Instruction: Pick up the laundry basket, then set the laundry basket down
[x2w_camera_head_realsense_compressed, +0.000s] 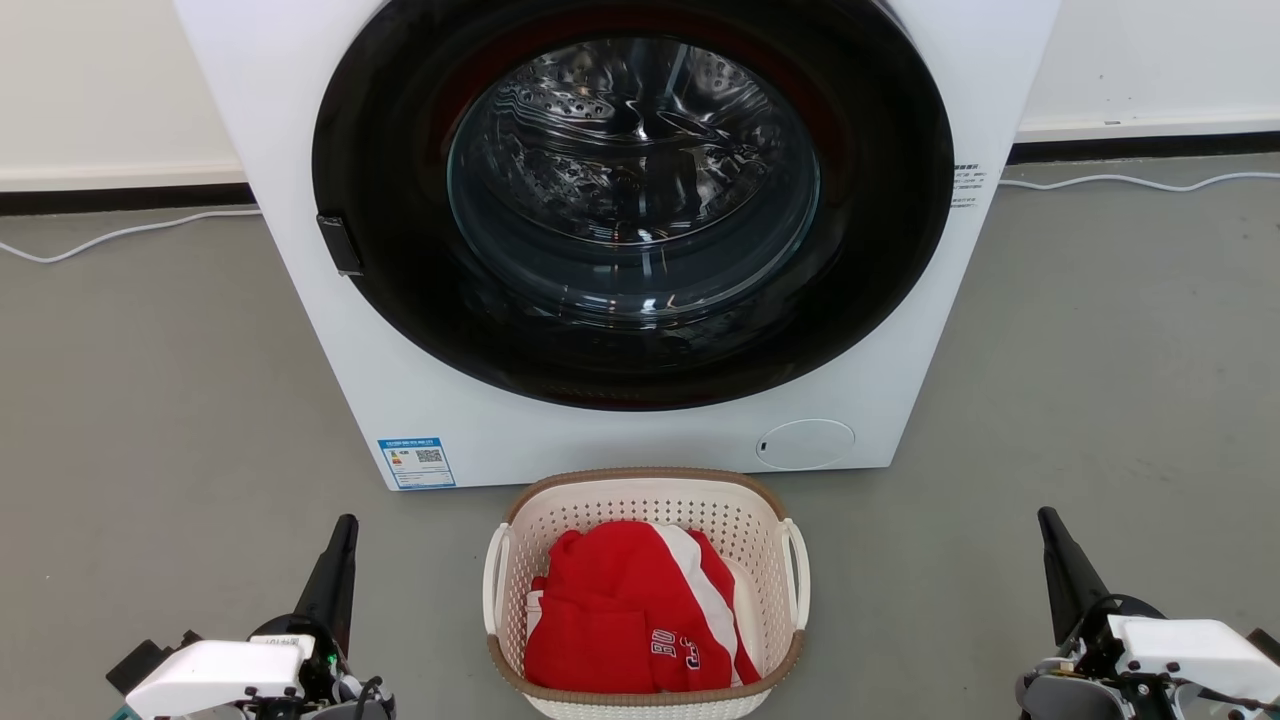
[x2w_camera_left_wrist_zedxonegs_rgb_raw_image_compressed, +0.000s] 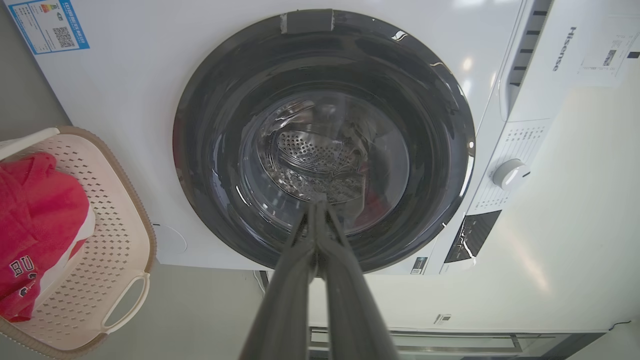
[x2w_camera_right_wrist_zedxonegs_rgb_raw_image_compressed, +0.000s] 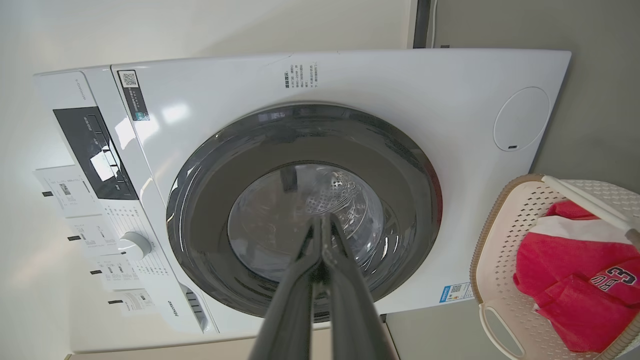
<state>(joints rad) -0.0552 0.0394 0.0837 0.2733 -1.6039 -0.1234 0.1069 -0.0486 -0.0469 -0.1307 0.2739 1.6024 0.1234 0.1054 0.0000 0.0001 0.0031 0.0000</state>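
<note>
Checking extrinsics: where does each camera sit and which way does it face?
Head view: on the head, facing forward and down at the washer front and the laundry basket; left gripper lower left, right gripper lower right.
Left wrist view: on the left wrist, looking along its shut fingers at the washer door; basket at the left edge.
Right wrist view: on the right wrist, along its shut fingers at the door; basket at the right edge.
Shared: all three see the door and the basket's red garment.
</note>
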